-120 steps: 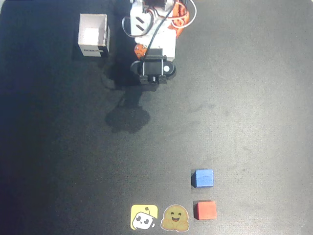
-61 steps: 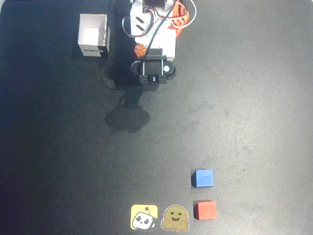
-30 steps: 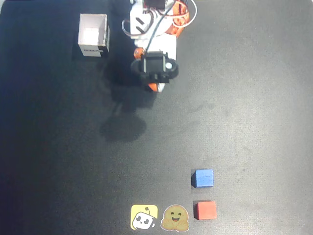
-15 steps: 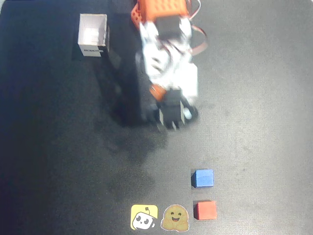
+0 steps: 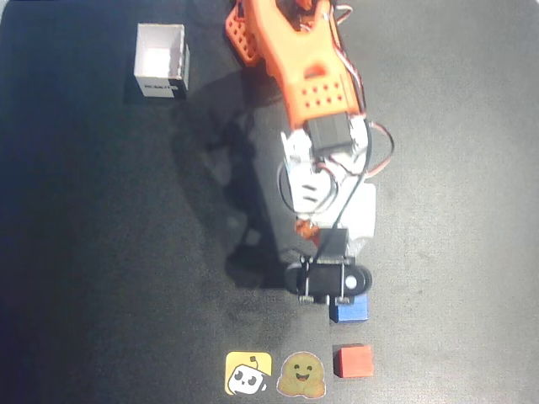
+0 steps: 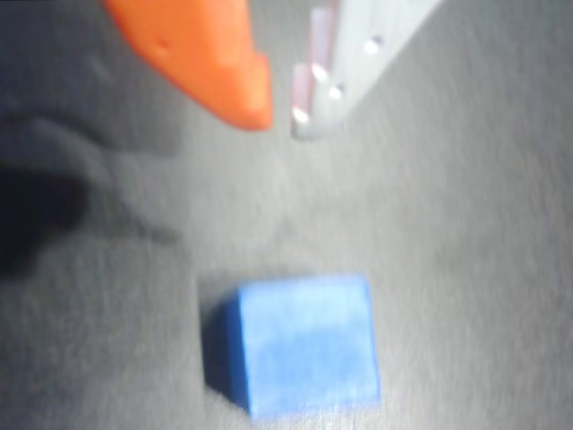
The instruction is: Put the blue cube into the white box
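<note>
In the overhead view, the orange and white arm reaches from the top edge down across the dark table. Its black wrist housing sits low in the picture and covers the upper edge of the blue cube, so the pincer itself is hidden beneath it here. The blue cube rests on the table, right under the end of the arm. Just below it, apart from it, lies the red cube. To the left of the red cube, two stickers lie flat in a row along the bottom edge: a brown smiling blob sticker and, further left, a yellow square sticker with a white cartoon figure. The white box stands near the top left, well apart from both cubes, open side up, with a dark label on its lower wall. The arm's shadow falls on the table to its left.

In the wrist view, which is blurred, the pincer shows at the top: an orange finger on the left and a pale, translucent finger with bright screw heads on the right. The two tips stand close, with only a narrow gap between them, and nothing is held in it. The blue cube lies on the table below the tips, apart from them, with its top face and a darker left side visible.
</note>
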